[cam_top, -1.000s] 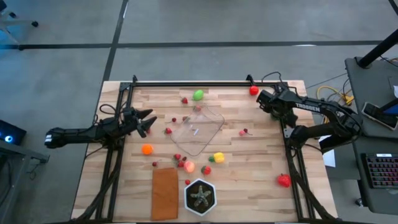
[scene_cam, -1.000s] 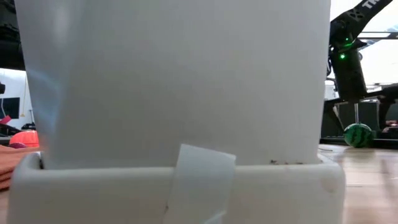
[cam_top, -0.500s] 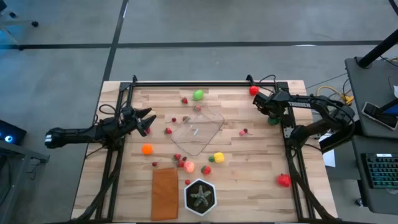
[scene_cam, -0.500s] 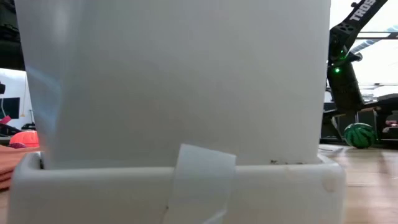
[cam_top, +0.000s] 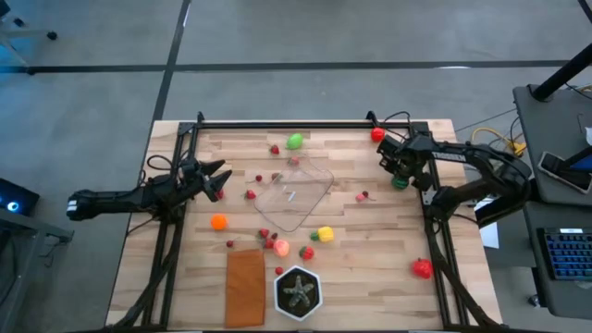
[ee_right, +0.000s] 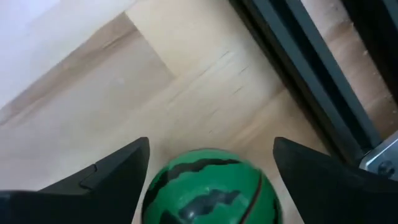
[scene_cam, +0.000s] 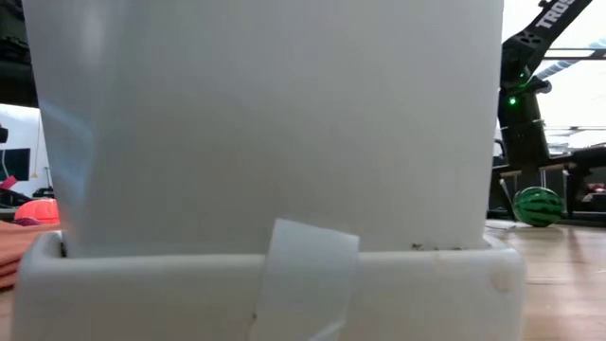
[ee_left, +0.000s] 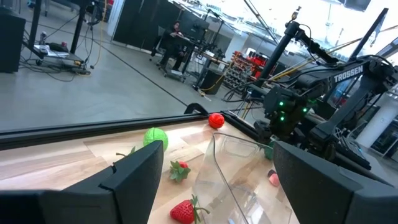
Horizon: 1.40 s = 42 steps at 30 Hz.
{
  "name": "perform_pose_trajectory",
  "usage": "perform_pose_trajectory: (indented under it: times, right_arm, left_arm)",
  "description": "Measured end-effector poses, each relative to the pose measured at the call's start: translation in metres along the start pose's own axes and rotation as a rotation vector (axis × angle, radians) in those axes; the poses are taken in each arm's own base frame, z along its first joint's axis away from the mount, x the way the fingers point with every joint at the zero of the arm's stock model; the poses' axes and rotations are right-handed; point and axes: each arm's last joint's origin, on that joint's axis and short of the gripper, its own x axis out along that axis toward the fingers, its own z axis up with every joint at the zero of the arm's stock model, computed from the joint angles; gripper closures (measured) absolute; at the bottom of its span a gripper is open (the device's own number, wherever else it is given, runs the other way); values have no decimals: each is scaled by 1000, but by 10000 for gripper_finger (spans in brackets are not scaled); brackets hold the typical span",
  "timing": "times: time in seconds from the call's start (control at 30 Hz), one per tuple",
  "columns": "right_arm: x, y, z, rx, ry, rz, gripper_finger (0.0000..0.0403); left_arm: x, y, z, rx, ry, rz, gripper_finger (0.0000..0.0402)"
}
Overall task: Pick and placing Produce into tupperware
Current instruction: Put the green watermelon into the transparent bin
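One striped watermelon [ee_right: 210, 186] between my right gripper's [cam_top: 400, 172] spread fingers near table's right rail [cam_top: 431, 240]; gripper lower than before; my left gripper [cam_top: 215, 181] spread, idle.

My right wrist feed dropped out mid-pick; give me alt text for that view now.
A striped green toy watermelon sits between the right gripper's two open dark fingers, on the light wooden table. A dark frame rail runs along the table edge beyond it.
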Motion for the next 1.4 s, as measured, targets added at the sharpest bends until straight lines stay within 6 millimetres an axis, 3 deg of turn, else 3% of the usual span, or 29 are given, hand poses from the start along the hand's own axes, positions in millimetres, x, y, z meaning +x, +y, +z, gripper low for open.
perform_pose_trajectory:
  times: [0.57,1.1,1.4]
  right_arm:
    - [-11,-2,-17,14,60,71,55]
    - [-12,-1,-19,31,53,80,112]
    - [-22,7,-26,-6,51,157,102]
  left_arm:
    - [0,0,0,-1,0,0,114]
    - [0,0,0,-1,0,-1,114]
    - [0,0,0,-1,0,-1,114]
